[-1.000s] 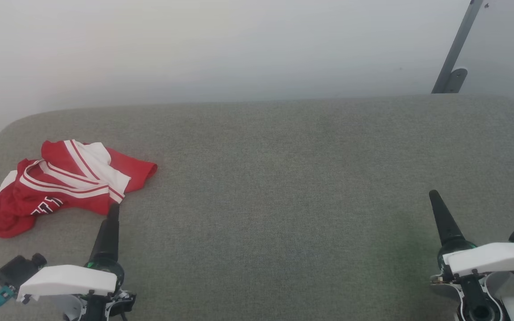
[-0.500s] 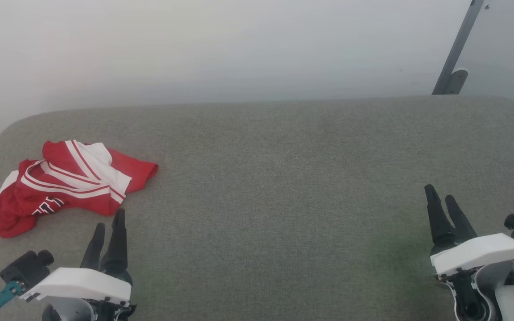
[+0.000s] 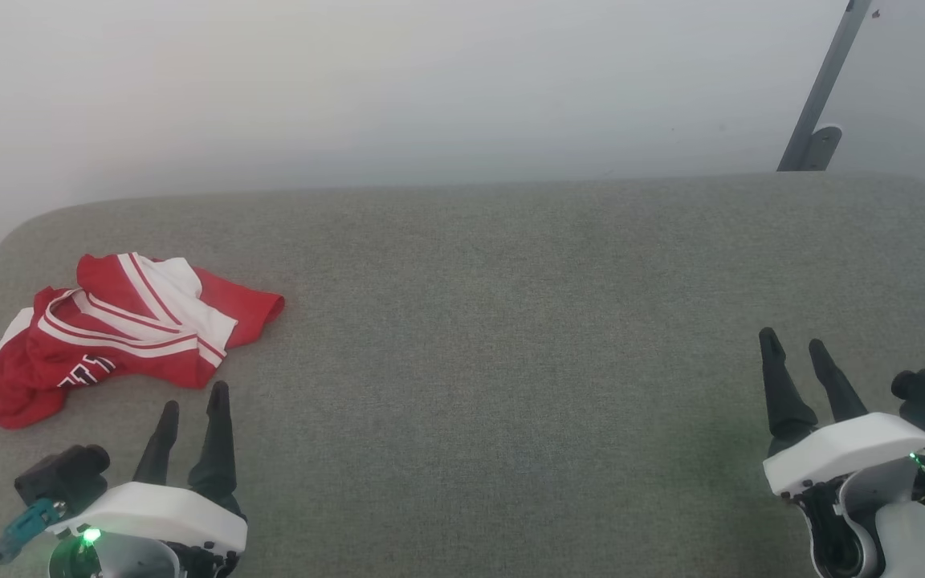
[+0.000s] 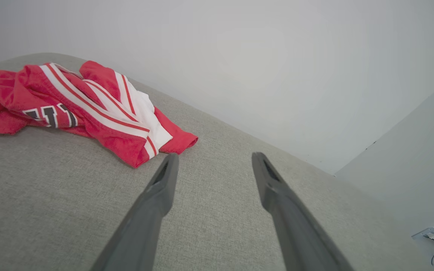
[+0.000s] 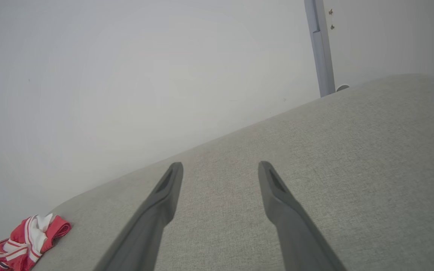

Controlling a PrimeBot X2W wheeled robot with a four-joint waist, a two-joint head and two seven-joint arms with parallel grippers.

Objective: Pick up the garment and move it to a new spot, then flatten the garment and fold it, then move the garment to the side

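left pincer [image 3: 194, 396] and right pincer [image 3: 792, 337] are open, both empty — garment [image 3: 109, 337] lies crumpled near the left.

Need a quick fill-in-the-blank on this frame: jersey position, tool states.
1. The garment lies crumpled on the grey surface, toward the robot's ____ side.
2. The left tool is ____ and holds nothing.
3. The right tool is ____ from the garment than the left tool.
Missing words: left; open; farther
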